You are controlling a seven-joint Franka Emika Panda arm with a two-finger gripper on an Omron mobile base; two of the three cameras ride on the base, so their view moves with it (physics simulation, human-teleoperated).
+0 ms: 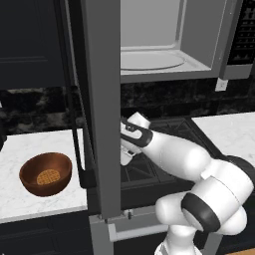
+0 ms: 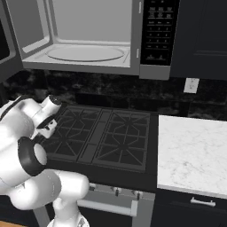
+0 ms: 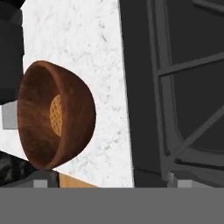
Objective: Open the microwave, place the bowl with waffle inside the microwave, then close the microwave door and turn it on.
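The microwave (image 2: 88,40) hangs above the stove with its pale interior exposed. Its door (image 1: 102,99) stands swung wide toward me, edge-on, with the dark bar handle (image 1: 79,139) on its left side. The reddish-brown bowl (image 1: 35,182) rests on the left counter with the waffle (image 1: 48,177) lying in it. In the hand view the bowl (image 3: 74,113) appears rolled sideways at left, the waffle (image 3: 56,114) inside. My hand (image 1: 133,133) hovers over the stove just right of the door, which hides the fingers. Bowl and hand are apart.
A black gas stove (image 2: 106,133) lies below the microwave. White marble counters flank it, left (image 1: 30,144) and right (image 2: 195,150). The black button panel (image 2: 159,31) sits at the microwave's right. Dark cabinets surround it, and an outlet (image 2: 191,85) is on the backsplash.
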